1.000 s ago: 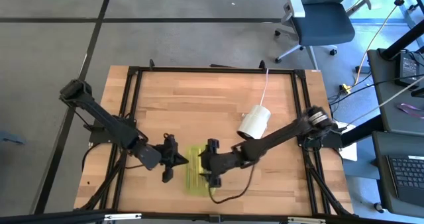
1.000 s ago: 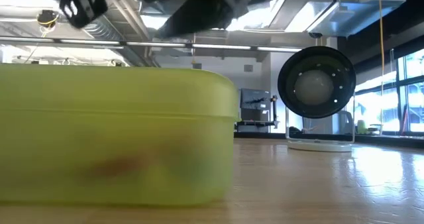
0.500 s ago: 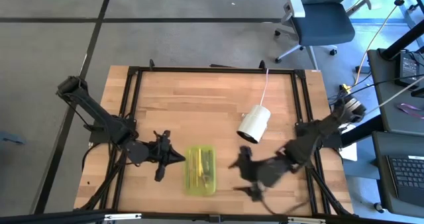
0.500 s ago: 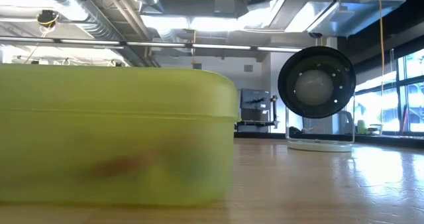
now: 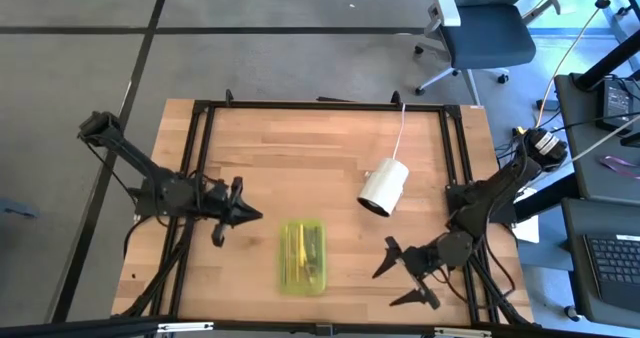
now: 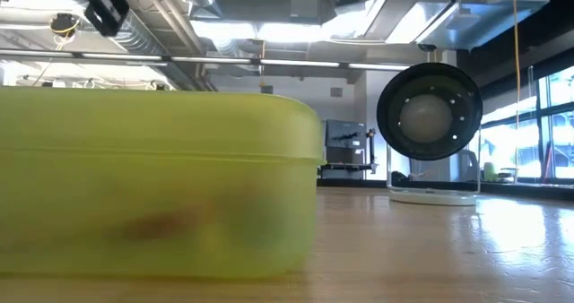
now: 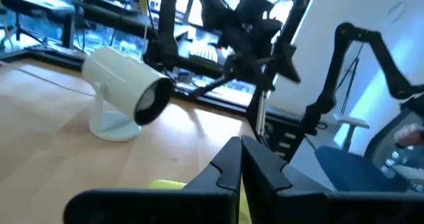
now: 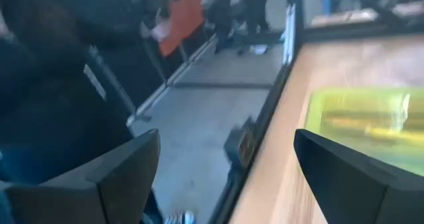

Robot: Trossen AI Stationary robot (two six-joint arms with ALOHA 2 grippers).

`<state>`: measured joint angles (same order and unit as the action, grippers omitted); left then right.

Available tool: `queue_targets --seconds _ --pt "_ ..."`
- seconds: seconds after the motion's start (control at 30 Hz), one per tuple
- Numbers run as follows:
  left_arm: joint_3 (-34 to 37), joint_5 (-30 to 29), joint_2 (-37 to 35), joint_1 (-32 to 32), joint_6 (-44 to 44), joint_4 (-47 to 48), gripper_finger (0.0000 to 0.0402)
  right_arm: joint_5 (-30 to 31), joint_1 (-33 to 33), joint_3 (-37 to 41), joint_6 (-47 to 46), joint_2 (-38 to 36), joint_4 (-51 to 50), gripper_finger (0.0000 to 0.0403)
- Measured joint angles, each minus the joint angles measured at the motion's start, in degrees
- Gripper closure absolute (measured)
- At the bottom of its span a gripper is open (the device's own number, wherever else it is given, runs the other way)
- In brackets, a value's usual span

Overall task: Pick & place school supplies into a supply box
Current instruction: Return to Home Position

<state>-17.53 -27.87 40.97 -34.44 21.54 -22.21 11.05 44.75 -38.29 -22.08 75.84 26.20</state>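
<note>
Near the left edge of the wooden table (image 5: 300, 148), the left gripper (image 5: 250, 214) hovers with its dark fingers pressed together on nothing. Midway along the long edge nearest the low camera lies the supply box (image 5: 303, 257). It is a shallow, round-cornered box of translucent yellow-green plastic with its lid down, and pens (image 5: 310, 253) show dimly inside. Bare planks surround it. Farther in stands a smooth white cylinder (image 5: 384, 186). Near the right edge, the right gripper (image 5: 384, 289) is spread wide and empty.
</note>
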Motion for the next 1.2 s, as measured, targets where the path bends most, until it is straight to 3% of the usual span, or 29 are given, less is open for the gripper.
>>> queue_targets --seconds 0.1,0.2,0.43,0.57,0.93,1.2 --pt "3.15 1.43 -4.89 2.89 -0.77 -0.71 0.0397 -0.33 0.35 3.03 -0.68 -0.70 0.03 0.0052" --pt "5.49 4.44 -9.78 5.67 -2.50 -0.29 0.0398 3.03 1.39 6.93 -1.17 -1.03 4.76 0.0052" --pt "9.90 7.04 -20.86 12.38 -4.18 3.62 0.0394 -0.21 1.82 22.89 4.12 -1.60 37.21 0.0052" --pt "10.47 8.31 -25.21 16.63 -3.87 7.55 0.0395 -0.31 1.57 30.21 1.41 -1.62 47.30 0.0052" --pt "10.61 11.67 -31.03 27.09 -2.44 13.96 0.0396 -2.75 -2.39 38.02 4.55 -2.06 53.14 0.0052" --pt "10.63 15.84 -31.12 34.23 -1.83 15.30 0.0394 -20.25 -13.25 38.02 2.50 -2.26 50.77 0.0052"
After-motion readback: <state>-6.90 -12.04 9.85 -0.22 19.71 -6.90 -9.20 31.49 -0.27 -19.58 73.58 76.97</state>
